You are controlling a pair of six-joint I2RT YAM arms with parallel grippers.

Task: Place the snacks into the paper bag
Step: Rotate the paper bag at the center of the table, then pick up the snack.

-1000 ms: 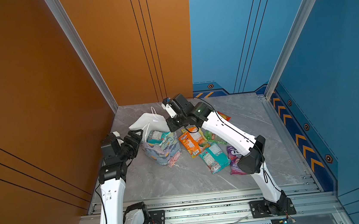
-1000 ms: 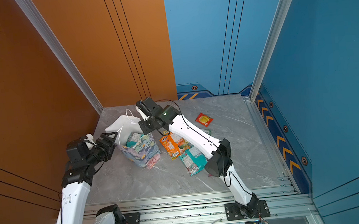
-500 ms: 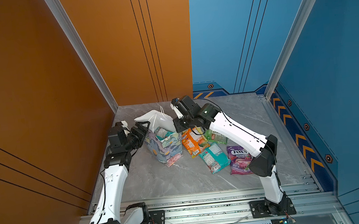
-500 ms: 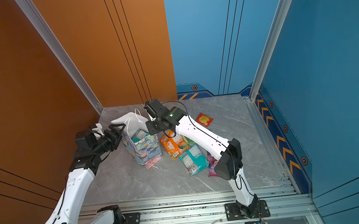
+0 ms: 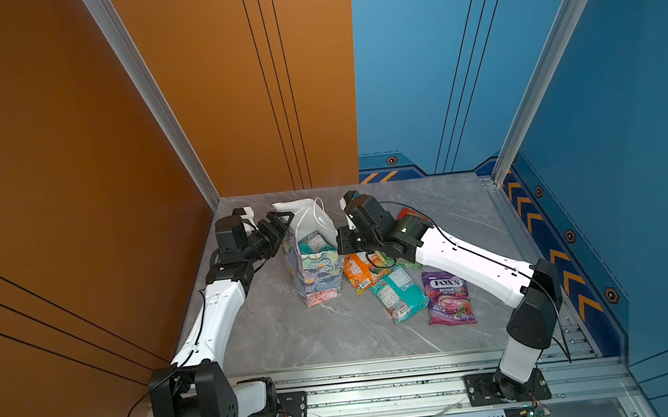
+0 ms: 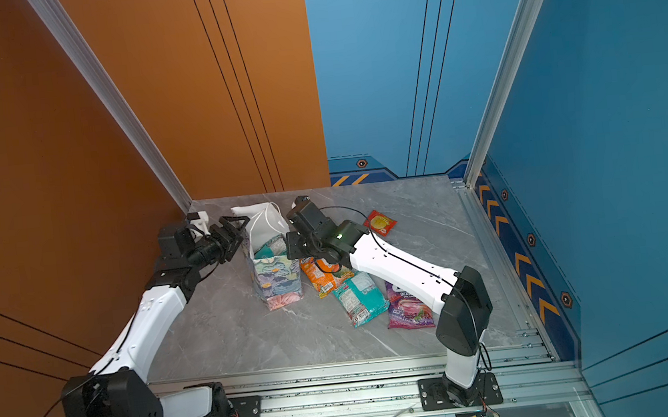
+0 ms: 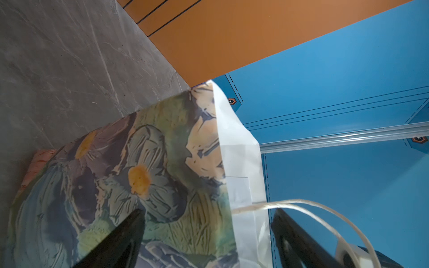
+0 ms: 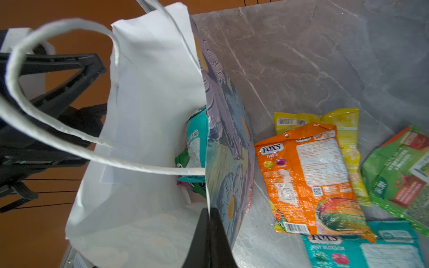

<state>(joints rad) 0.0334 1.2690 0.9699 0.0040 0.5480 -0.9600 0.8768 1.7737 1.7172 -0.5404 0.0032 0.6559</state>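
The right tool (image 8: 210,217) is clamped on the right-hand rim of the paper bag (image 5: 317,273). The left tool (image 7: 207,212) stands apart, straddling the opposite rim. It should probably close on that wall and spread the mouth gently, keeping the bag upright at lower centre of both top views. Loose snacks (image 5: 399,295) lie just right of it on the grey marbled table (image 5: 294,338), which sits between an orange wall (image 5: 68,160) and a blue wall (image 5: 602,66)
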